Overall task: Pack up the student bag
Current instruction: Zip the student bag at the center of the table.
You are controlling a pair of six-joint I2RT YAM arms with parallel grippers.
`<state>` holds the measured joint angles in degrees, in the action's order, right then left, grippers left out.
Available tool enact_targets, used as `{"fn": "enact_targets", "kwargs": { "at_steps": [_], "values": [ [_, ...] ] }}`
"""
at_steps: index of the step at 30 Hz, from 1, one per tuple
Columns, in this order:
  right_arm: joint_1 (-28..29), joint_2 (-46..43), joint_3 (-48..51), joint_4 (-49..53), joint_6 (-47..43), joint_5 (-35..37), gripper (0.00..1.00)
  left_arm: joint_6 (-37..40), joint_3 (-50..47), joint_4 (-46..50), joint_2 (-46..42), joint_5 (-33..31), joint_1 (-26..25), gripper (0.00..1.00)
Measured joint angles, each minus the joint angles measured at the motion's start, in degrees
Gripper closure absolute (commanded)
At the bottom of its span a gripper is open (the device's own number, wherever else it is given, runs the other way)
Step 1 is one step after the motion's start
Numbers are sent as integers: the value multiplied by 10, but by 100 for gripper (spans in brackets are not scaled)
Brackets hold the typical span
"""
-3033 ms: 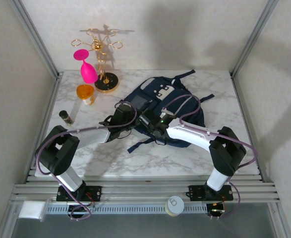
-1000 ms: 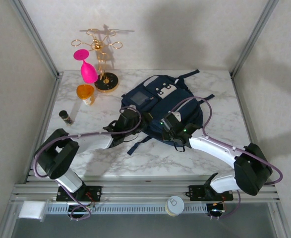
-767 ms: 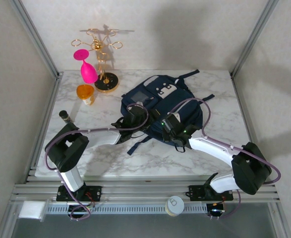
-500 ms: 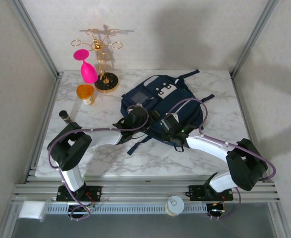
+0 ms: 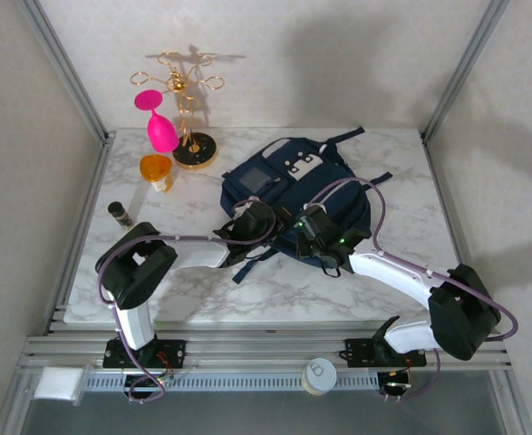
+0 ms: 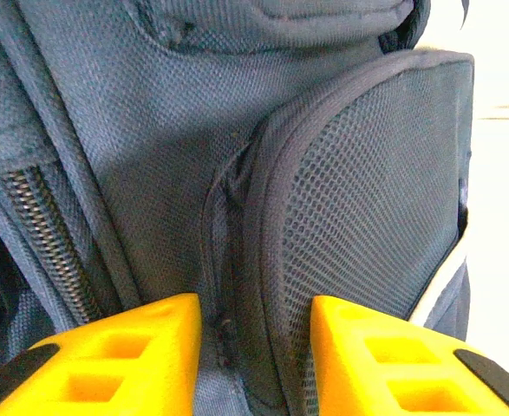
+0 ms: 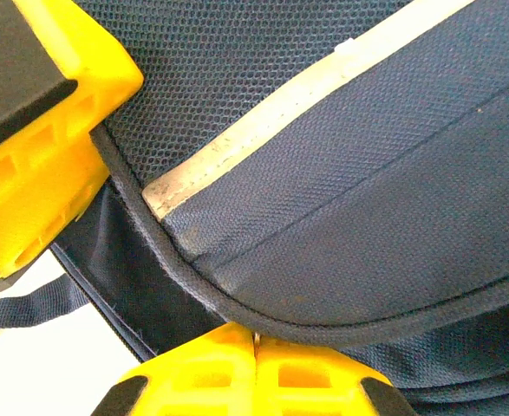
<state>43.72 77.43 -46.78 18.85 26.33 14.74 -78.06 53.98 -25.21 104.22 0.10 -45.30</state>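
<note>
The student bag, a navy backpack with pale trim, lies mid-table. My left gripper is at its near left edge. In the left wrist view this gripper is open, and its yellow fingers straddle the piped edge of a mesh pocket. My right gripper is at the bag's near edge. In the right wrist view the right gripper is shut, pinching a thin pale tab under the bag's dark piping. A finger of the left gripper shows there at upper left.
A gold rack with a pink glass stands at the back left, with an orange cup and a small dark jar nearer. A loose strap trails toward the near edge. A white round container sits below the table front.
My left arm has reached right to the bag's near left edge and its jaws have narrowed. The right gripper has closed at the bag's near edge. The bag has shifted since the earliest frame.
</note>
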Motion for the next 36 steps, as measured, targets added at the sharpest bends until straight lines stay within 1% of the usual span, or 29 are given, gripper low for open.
{"fn": "enact_targets", "kwargs": {
  "at_steps": [2, 8, 12, 15, 18, 20, 23, 25, 26, 28, 29, 31, 33, 36],
  "values": [
    [6, 0, 0, 0, 0, 0, 100, 1, -1, -8, 3, -1, 4, 82],
    [38, 25, -21, 0, 23, 14, 100, 12, -20, -33, 3, 21, 32, 99],
    [65, 67, -61, 9, 68, 33, 100, 56, -24, -9, -16, 44, 63, 100],
    [73, 83, -87, 20, 99, 37, 100, 109, -24, 26, -36, 65, 94, 100],
    [75, 83, -100, 43, 123, 54, 100, 172, -19, 71, -50, 85, 129, 100],
    [74, 82, -104, 54, 137, 71, 100, 220, -3, 108, -50, 110, 153, 100],
    [67, 69, -102, 60, 141, 80, 100, 277, 20, 153, -50, 142, 173, 100],
    [58, 57, -99, 60, 135, 78, 100, 300, 30, 169, -50, 158, 179, 100],
    [55, 52, -99, 60, 131, 75, 100, 308, 33, 175, -51, 165, 181, 99],
    [57, 49, -99, 58, 120, 73, 100, 316, 33, 178, -54, 175, 184, 74],
    [60, 49, -99, 57, 116, 72, 100, 317, 30, 178, -59, 177, 184, 68],
    [62, 48, -99, 60, 108, 71, 100, 306, 10, 173, -77, 173, 192, 59],
    [62, 48, -99, 59, 105, 71, 100, 286, -23, 167, -107, 164, 196, 52],
    [62, 49, -99, 58, 103, 71, 100, 242, -76, 151, -160, 155, 173, 45]
  ]
}}
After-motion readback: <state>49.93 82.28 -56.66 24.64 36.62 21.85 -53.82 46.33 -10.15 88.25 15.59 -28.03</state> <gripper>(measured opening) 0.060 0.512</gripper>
